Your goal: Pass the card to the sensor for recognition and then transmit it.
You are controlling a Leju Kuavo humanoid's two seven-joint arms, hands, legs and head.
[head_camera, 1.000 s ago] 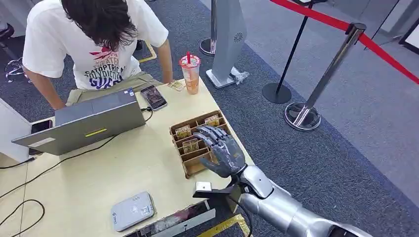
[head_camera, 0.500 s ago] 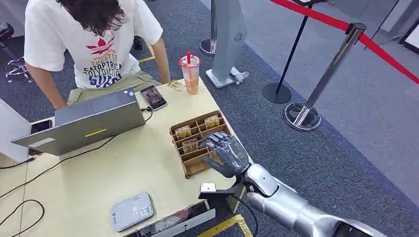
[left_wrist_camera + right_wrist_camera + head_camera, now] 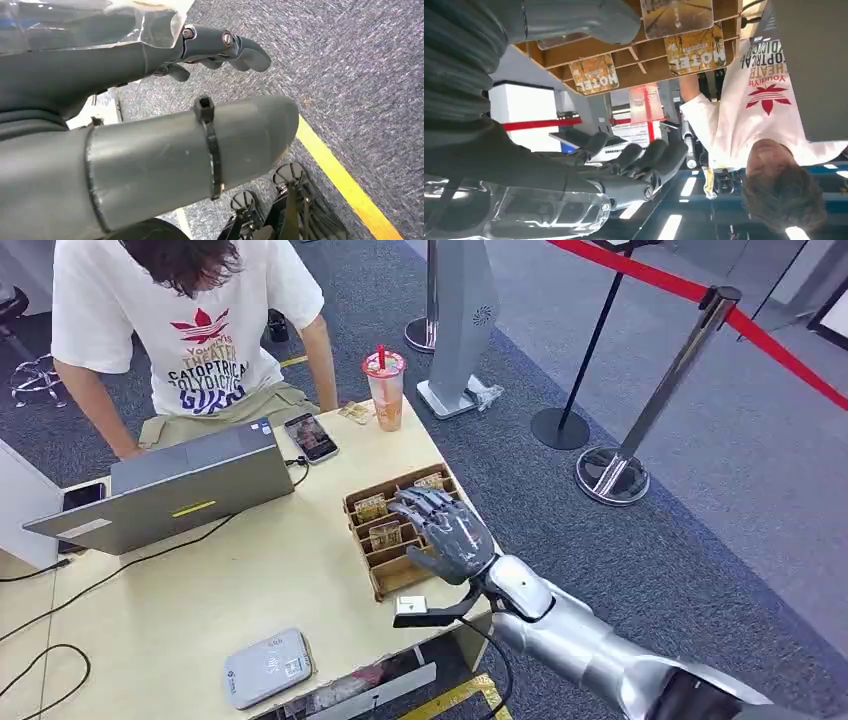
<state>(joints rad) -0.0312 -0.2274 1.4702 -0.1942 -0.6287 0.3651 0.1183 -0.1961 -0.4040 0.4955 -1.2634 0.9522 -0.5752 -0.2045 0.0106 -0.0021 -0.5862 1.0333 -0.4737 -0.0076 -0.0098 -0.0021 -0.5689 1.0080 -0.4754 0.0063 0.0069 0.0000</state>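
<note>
From the head view, I see my right hand (image 3: pixel 447 533) hovering over the wooden card tray (image 3: pixel 392 575) on the surface (image 3: pixel 220 580), fingers spread, holding nothing. Cards (image 3: pixel 371 507) stand in the tray's slots; the grey sensor (image 3: pixel 268 667) lies near the surface's front edge. On the left wrist view, my left hand (image 3: pixel 220 47) hangs over carpet, fingers loosely curled, empty. On the right wrist view, cards (image 3: pixel 696 48) sit upright in their compartments beyond the open fingers (image 3: pixel 659 155).
</note>
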